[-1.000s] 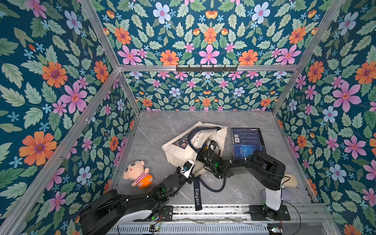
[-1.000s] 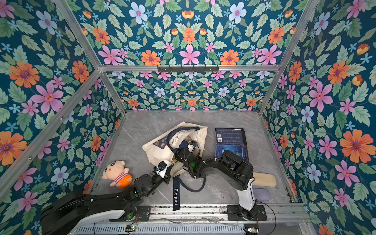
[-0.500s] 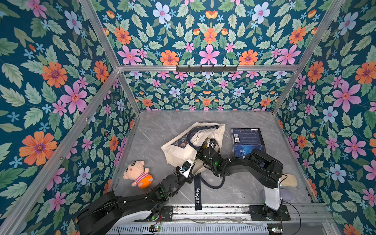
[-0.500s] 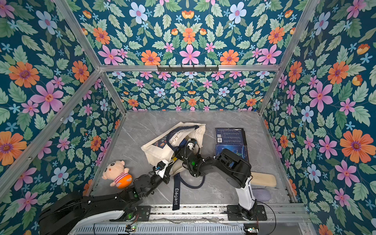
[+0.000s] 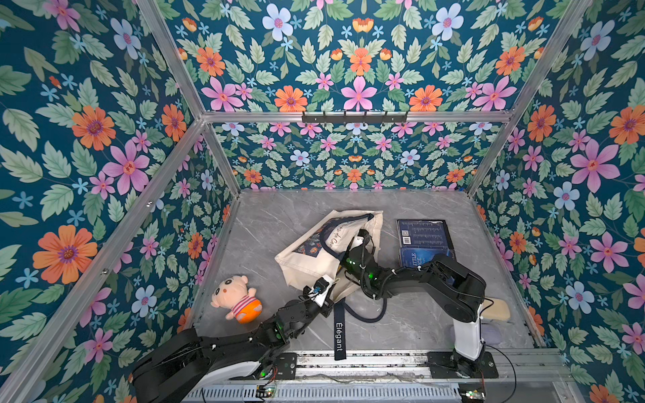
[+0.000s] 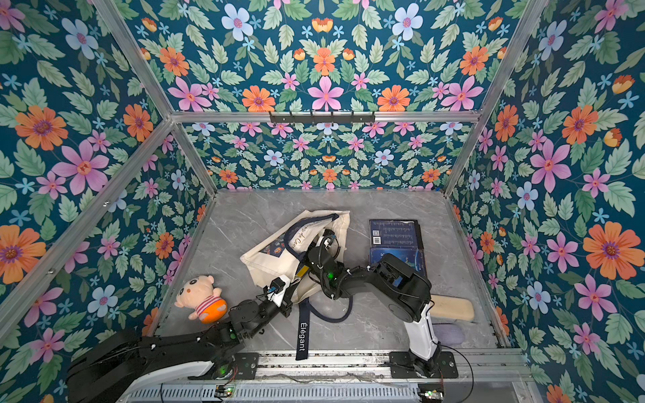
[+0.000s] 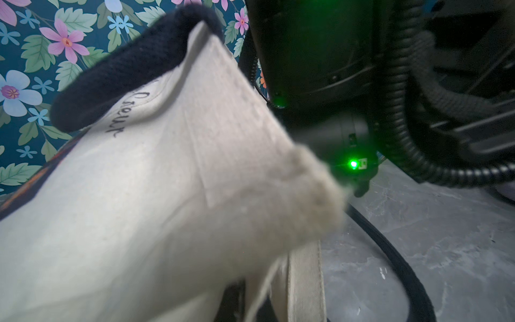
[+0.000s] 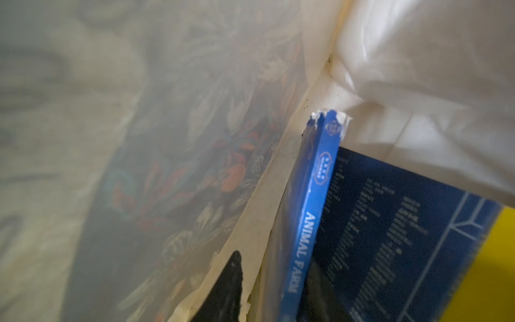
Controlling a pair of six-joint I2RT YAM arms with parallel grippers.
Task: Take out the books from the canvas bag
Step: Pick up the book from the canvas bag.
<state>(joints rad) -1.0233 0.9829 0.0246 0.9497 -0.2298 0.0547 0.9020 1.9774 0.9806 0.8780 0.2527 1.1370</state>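
left gripper: clamped shut on corner of cream canvas bag, likely propping mouth open for access | right gripper: inside bag, jaws straddling blue-spined paperback, grip unclear | two dark-blue paperbacks: already out, apart from right gripper

I note the canvas bag cream, navy-handled, with a dark floral print. I log one book spine bright blue, one book cover yellow.
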